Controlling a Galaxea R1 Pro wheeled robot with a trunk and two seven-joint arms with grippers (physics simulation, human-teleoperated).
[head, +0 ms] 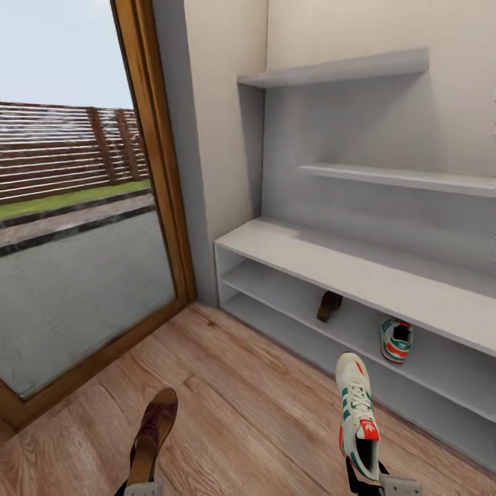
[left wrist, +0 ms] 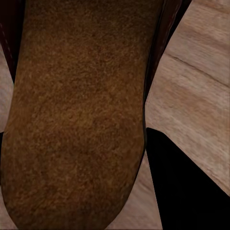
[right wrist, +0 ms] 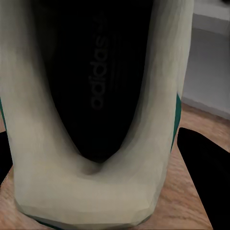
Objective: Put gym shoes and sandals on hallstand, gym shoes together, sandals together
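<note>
A sneaker (head: 358,413) is held up at near right, heel in the right gripper (head: 375,482), toe pointing far toward the rack (head: 358,275). In the right wrist view its dark insole and white heel (right wrist: 91,191) sit between the dark fingers (right wrist: 206,172), which pinch it. A sandal (head: 153,434) is held at near left, heel in the left gripper (head: 141,488), toe pointing far; the left wrist view shows its brown footbed (left wrist: 76,120) close up, clamped by a dark finger (left wrist: 187,191) on its side. Both hang over the wood floor (head: 241,399). On the rack's upper shelf row stand the other sandal (head: 329,306), left, and the other sneaker (head: 396,340), right, apart. Far left is a glass door (head: 76,241) in a wood frame.
</note>
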